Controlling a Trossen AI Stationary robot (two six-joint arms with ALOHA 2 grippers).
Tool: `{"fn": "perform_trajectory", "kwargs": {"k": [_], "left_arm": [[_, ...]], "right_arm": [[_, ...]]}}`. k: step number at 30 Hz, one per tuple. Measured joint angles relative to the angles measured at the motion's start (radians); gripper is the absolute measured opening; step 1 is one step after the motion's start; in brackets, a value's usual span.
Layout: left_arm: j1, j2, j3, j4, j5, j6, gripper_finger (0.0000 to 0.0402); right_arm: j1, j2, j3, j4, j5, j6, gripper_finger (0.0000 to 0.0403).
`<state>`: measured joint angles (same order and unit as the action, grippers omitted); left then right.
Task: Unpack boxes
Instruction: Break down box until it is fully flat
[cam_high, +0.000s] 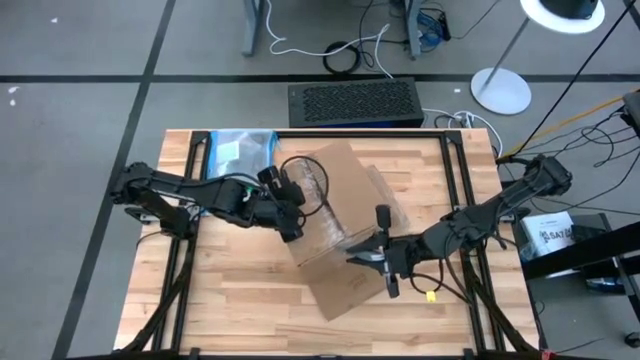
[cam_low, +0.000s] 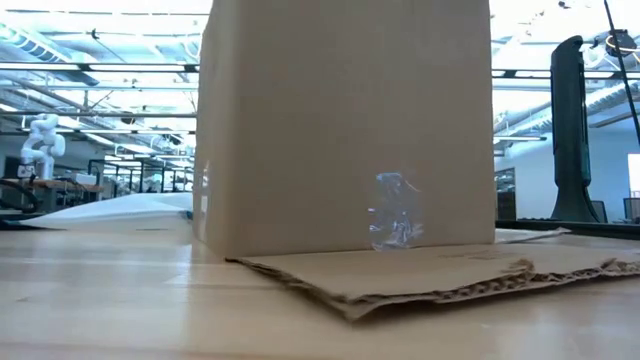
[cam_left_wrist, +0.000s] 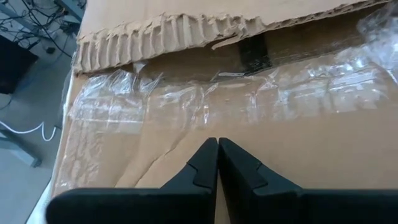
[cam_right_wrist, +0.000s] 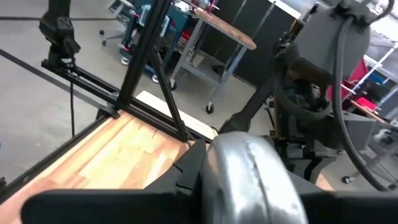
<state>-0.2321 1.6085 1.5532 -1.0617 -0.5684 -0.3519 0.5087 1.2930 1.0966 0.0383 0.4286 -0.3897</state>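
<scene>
Here, with the box (cam_high: 340, 215) at mid-bench, the left gripper (cam_high: 292, 205), fingers together, should press the taped seam firmly while the right gripper (cam_high: 378, 252), clamped on a rounded silvery thing (cam_right_wrist: 249, 177), works alongside.

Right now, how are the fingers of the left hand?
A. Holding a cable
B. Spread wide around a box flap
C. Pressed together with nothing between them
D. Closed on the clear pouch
C: in the left wrist view the two dark fingers of the left hand meet tip to tip, pointing at the taped face of the box with nothing held.
</scene>
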Motion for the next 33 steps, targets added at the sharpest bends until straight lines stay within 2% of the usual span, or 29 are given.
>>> {"fn": "perform_trajectory", "kwargs": {"k": [18,20,24,33], "left_arm": [[0.004,0.004,0.000,0.053,0.010,0.011,0.0022],[0.004,0.004,-0.003,0.021,0.019,0.065,0.0022],[-0.001,0.006,-0.005,0.013,0.022,0.073,0.0022],[0.001,0.009,-0.005,0.016,0.026,0.061,0.0022]], "right_arm": [[0.012,-0.072,-0.001,-0.151,0.124,0.005,0.0066],[0.023,-0.084,-0.002,-0.179,0.173,-0.001,0.0066],[0.042,-0.104,0.000,-0.219,0.265,-0.014,0.0066],[0.047,-0.121,0.002,-0.201,0.329,-0.015,0.0066]]}}
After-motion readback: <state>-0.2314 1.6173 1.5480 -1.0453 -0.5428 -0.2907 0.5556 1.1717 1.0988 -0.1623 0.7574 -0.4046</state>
